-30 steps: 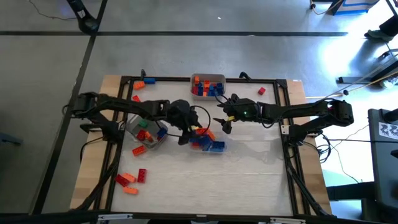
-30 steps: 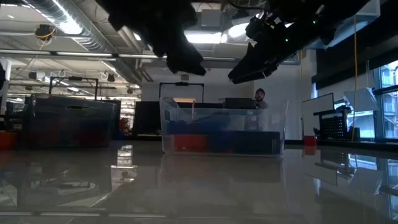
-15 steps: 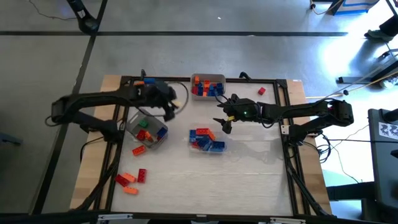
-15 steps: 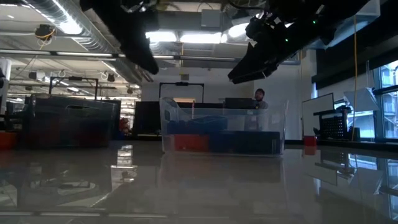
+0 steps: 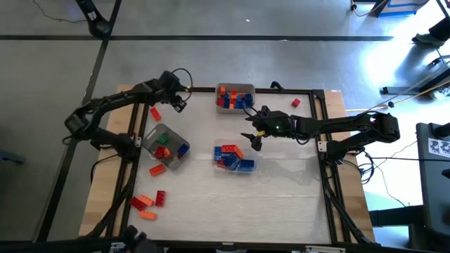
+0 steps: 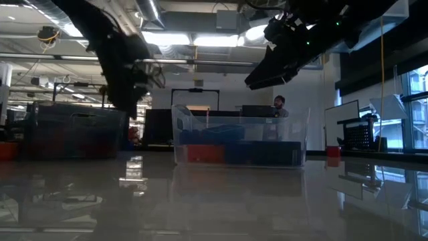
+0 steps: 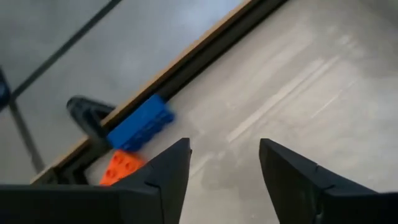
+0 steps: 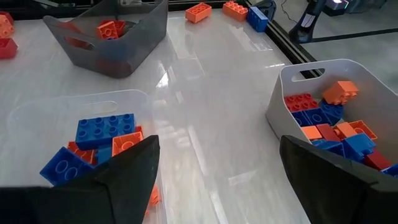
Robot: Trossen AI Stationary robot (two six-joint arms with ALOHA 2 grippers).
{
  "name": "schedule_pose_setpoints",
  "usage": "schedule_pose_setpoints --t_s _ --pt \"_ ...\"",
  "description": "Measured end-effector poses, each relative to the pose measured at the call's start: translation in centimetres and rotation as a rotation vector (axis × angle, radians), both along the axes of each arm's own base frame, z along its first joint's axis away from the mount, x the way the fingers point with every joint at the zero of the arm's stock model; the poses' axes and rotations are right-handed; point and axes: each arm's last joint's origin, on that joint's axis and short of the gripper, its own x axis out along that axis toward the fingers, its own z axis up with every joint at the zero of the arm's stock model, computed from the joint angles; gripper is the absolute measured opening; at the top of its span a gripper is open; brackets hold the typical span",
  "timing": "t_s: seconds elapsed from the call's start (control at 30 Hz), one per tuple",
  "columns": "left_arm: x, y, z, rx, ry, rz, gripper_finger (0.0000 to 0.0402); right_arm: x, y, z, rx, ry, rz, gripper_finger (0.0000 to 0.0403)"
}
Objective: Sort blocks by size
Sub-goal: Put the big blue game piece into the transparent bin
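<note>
Over the last second we have swung our left gripper (image 5: 176, 100) away from the clear tray (image 5: 233, 157) at the middle of the table and up to the far-left corner, where it now hangs over a blue block (image 7: 140, 122) and an orange block (image 7: 121, 168) lying against the black edge rail (image 7: 205, 43). Its jaws are parted and empty, though narrowing as we arrive, which we read as a drop finished and the next pick being lined up. Our right gripper (image 5: 252, 138) has not moved: it waits just right of the clear tray, jaws wide and holding nothing. Sorted blocks sit in that tray, in the white tray (image 5: 234, 98) at the far edge and in the grey tray (image 5: 166, 145) toward the left edge. Red and orange strays (image 5: 148, 200) remain near the front-left corner, so plenty is left.
</note>
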Motion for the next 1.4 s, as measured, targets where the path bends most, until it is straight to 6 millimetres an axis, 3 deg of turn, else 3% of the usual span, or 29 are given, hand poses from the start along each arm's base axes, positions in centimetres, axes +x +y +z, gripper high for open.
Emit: schedule_pose_setpoints --t_s 0.3,0.57,0.83,1.03,1.4 --pt "-2.1 3.7 -3.5 -0.031 0.141 0.213 0.0103 0.0 0.0 0.0 -0.001 -0.001 0.000 0.0331" --pt "-2.2 6.3 -4.5 0.063 0.108 0.217 0.0035 0.0 0.0 0.0 -0.001 -0.003 -0.001 0.0331" --pt "-2.9 7.8 -7.0 0.028 0.167 0.246 0.0006 0.0 0.0 0.0 -0.001 -0.002 -0.001 0.0331" --pt "-2.0 7.3 -6.8 0.017 0.160 0.162 0.0000 0.0 0.0 0.0 -0.002 -0.003 -0.001 0.0331" --pt "2.3 3.6 -6.2 -0.116 0.000 -0.171 0.0000 0.0 0.0 0.0 -0.003 -0.004 -0.002 0.0331"
